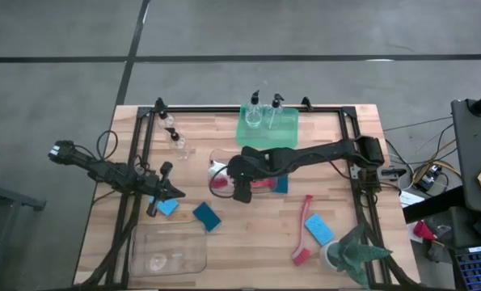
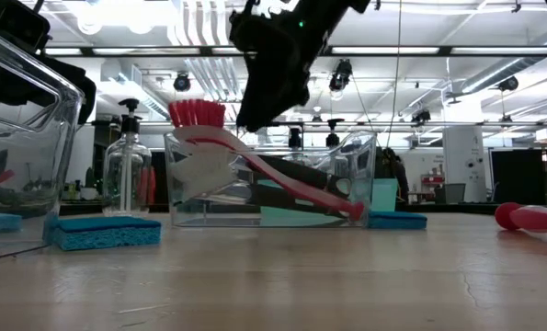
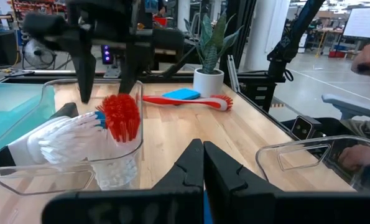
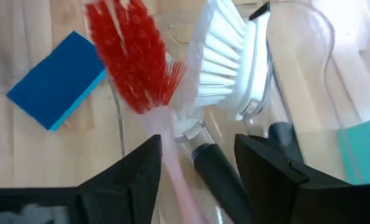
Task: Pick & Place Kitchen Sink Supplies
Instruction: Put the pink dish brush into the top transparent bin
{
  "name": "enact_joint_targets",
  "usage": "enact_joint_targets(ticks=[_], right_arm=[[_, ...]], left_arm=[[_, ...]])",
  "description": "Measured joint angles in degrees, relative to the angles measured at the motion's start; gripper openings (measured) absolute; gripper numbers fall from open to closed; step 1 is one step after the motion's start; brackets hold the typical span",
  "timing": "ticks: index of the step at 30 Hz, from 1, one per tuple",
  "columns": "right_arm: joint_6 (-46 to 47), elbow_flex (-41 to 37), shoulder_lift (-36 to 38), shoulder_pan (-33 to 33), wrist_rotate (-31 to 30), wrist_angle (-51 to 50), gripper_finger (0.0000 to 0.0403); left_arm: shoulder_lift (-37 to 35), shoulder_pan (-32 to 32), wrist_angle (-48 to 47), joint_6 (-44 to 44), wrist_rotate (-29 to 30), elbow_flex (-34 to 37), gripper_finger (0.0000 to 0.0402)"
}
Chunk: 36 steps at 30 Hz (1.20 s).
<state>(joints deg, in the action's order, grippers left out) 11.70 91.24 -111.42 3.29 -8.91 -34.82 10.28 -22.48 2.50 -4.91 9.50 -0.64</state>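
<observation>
From above, a wooden bench (image 1: 248, 234) is carrying everything. The right hand (image 1: 242, 191) is hovering over a clear bin (image 1: 217, 160) at the bench's middle, where a red dish brush (image 1: 220, 181) is lying. The left hand (image 1: 174, 192) is resting near a blue sponge (image 1: 168, 207); a second sponge (image 1: 208, 216) is lying just beside it. Two pump bottles (image 1: 264, 111) are standing in a green tray (image 1: 268, 128) at the far edge, and two more bottles are standing on the bench. A second red brush (image 1: 304, 237) and a third sponge (image 1: 318, 229) are lying near a potted plant (image 1: 353, 255). An empty-looking clear bin (image 1: 169, 249) is sitting at the near edge.

The level view is showing what the overhead cannot: the red brush (image 2: 255, 161) is leaning tilted inside the bin (image 2: 370, 179), bristles up over the rim, with a white-bristled brush (image 2: 199, 170) beneath it. Behind are ceiling lights and workshop equipment.

The left wrist view is showing its own hand (image 3: 203, 171) pinched fully together, holding nothing, and a person's hand (image 3: 368, 59) at the room's edge.

The right wrist view is showing its hand (image 4: 197, 171) partly open above both brush heads, with the red brush's handle (image 4: 175, 180) between the fingers (image 4: 268, 174); whether they are touching it is unclear.
</observation>
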Motion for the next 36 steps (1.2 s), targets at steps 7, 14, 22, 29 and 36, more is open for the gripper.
enact_joint_targets(ticks=[7, 14, 22, 29, 36], right_arm=[[6.81, 1.77, 4.61, 4.25, 0.1, -9.23, 0.02], [32.21, 1.53, 6.08, 10.69, 0.02, -24.36, 0.0186], [53.63, -0.71, 3.26, 15.21, -0.96, -37.57, 0.0175], [64.65, -4.97, 1.87, 17.23, 2.76, -42.22, 0.0173], [71.13, -10.76, 1.84, 19.54, 7.83, -42.39, 0.0173]], left_arm=[[0.0, -0.01, 0.0, -0.02, -0.01, 0.0, 0.0003], [0.02, -0.01, 0.0, -0.01, -0.01, 0.0, 0.0003], [0.02, 0.0, 0.0, -0.02, -0.02, 0.0, 0.0003], [0.05, -0.02, 0.0, -0.02, -0.02, 0.0, 0.0003], [0.04, -0.01, 0.0, -0.02, -0.02, 0.0, 0.0003]])
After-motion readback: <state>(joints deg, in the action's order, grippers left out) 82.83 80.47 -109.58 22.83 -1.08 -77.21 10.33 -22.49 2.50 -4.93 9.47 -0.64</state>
